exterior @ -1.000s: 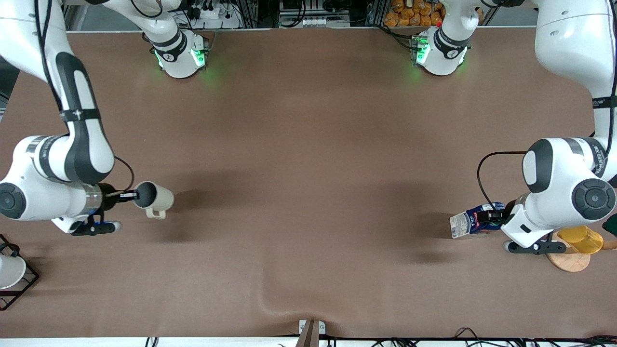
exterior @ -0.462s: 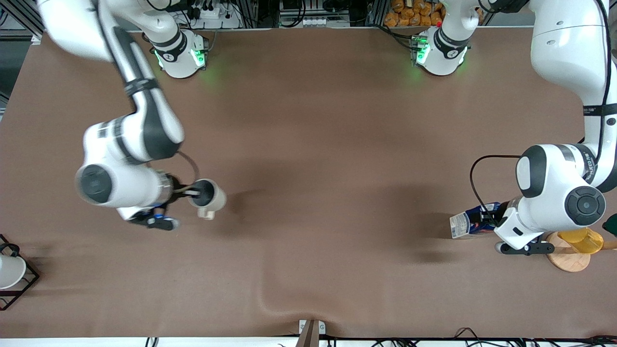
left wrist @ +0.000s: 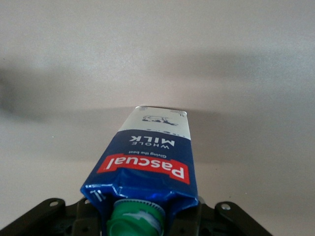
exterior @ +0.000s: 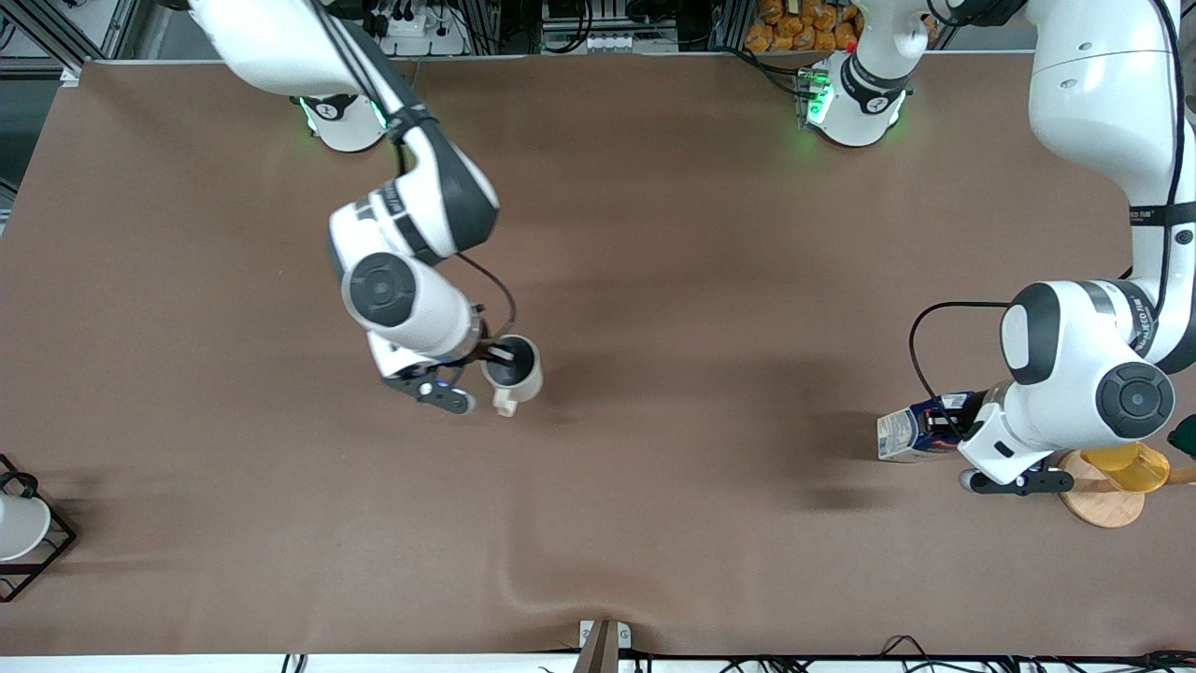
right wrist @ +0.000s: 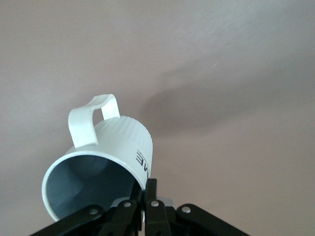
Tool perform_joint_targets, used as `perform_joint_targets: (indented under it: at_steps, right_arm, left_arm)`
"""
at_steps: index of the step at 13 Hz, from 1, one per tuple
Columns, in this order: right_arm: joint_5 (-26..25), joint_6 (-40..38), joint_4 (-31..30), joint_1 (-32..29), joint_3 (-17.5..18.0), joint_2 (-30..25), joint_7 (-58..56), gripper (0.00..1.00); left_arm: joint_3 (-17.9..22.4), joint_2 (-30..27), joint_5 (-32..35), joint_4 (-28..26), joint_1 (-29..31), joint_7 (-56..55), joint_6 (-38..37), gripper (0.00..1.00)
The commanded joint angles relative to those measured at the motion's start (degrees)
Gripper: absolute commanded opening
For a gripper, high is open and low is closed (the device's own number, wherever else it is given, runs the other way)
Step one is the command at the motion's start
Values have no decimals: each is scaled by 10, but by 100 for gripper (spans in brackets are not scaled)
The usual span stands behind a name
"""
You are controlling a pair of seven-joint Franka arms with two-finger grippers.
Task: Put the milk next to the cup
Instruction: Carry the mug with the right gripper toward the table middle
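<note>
The right pincer [exterior: 498, 355] pinches the cup [exterior: 514, 369] by its rim — held tilted over the counter's [exterior: 654, 234] middle. The left pincer [exterior: 948, 425] is closing on the milk [exterior: 904, 435] near the cap end, over the counter at the left arm's end.

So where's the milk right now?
In the front view, the milk is between the left gripper's closing fingers at the left arm's end, beside the yellow cup.

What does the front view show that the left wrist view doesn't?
Front view only: the right gripper shut on the cup over mid-table, the yellow cup on a wooden mug stand, and a white cup in a wire frame. Left wrist view only: the milk's green cap and red Pascual label. Both: the left gripper closing on the milk.
</note>
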Motion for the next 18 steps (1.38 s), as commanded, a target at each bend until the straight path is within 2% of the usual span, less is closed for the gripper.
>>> perform_joint_targets:
  at_steps: [1, 5, 9, 11, 13, 18]
  right_arm:
    - [8, 15, 89, 52, -8, 74, 94, 0]
    - [9, 126, 90, 101, -8, 121, 174, 0]
    - [7, 132, 89, 113, -9, 144, 172, 0]
    - [7, 129, 90, 106, -9, 143, 165, 99]
    - [9, 101, 96, 97, -8, 132, 161, 100]
    - [38, -114, 220, 10, -5, 113, 124, 100]
  left_arm:
    - [-1, -11, -11, 1, 3, 18, -1, 0]
    - [-5, -57, -11, 1, 1, 19, -28, 0]
    - [-38, -89, -11, 1, -1, 9, -78, 0]
    - [-52, -98, -12, 1, -1, 4, -91, 0]
    - [-65, -107, -12, 1, -2, 3, -110, 0]
    - [-110, -111, -11, 5, -5, -45, -130, 0]
